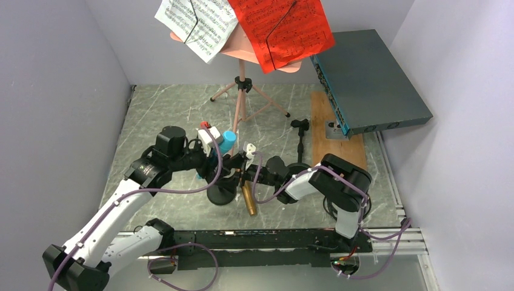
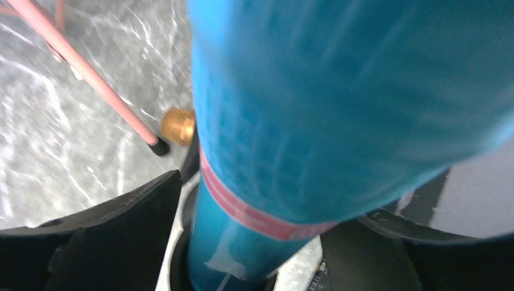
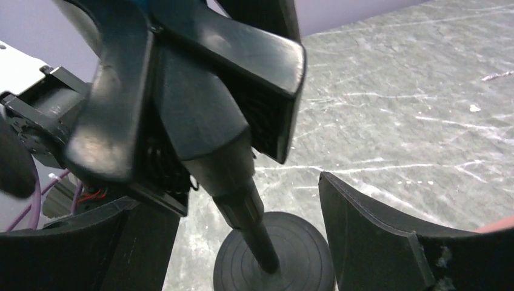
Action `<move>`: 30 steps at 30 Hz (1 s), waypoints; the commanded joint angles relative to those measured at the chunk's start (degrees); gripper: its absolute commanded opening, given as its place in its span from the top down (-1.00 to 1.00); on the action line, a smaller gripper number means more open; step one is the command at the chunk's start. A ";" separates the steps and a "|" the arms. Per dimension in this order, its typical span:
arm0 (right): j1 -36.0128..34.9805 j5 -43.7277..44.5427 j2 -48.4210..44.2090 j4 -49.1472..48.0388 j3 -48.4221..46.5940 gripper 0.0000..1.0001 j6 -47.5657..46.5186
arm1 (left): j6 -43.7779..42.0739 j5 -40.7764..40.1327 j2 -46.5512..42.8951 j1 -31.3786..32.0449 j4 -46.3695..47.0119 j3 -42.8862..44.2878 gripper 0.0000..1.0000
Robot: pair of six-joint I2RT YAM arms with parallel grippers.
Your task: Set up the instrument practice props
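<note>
The pink music desk (image 1: 242,48) stands on tripod legs at the back, with a white page (image 1: 197,21) and a red page (image 1: 282,30) on it. My left gripper (image 1: 213,145) is shut on the blue microphone (image 1: 228,140), which fills the left wrist view (image 2: 315,109). My right gripper (image 1: 245,162) is open, its fingers (image 3: 376,236) on either side of a black pole (image 3: 254,224) on its round base (image 1: 221,195), not touching it. The gold microphone (image 1: 249,201) lies beside that base. A second black pole (image 1: 301,142) stands to the right.
A large dark-teal box (image 1: 370,79) lies at the back right, partly over a wooden board (image 1: 336,133). A pink tripod leg tip (image 2: 159,145) is close to the gold microphone's head (image 2: 177,125). Grey walls close in both sides.
</note>
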State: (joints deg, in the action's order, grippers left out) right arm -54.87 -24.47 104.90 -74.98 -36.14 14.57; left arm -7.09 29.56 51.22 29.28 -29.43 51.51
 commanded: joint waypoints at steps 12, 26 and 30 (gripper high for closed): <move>-1.11 2.15 2.25 -5.89 -1.97 -0.32 0.83 | 3.29 -6.67 -4.02 -0.01 -9.67 3.06 -0.99; -1.26 3.02 6.64 -9.86 -3.43 -0.01 3.26 | 1.97 -5.82 -3.90 -0.01 -3.91 -0.04 -0.02; -1.66 4.96 7.30 -9.05 -4.00 0.36 2.61 | 3.05 -7.09 -6.79 -0.03 -2.00 -0.31 0.38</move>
State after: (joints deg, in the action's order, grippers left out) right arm -56.34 -22.68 111.48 -81.14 -38.44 17.23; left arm -5.63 21.43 48.25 29.12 -36.53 49.98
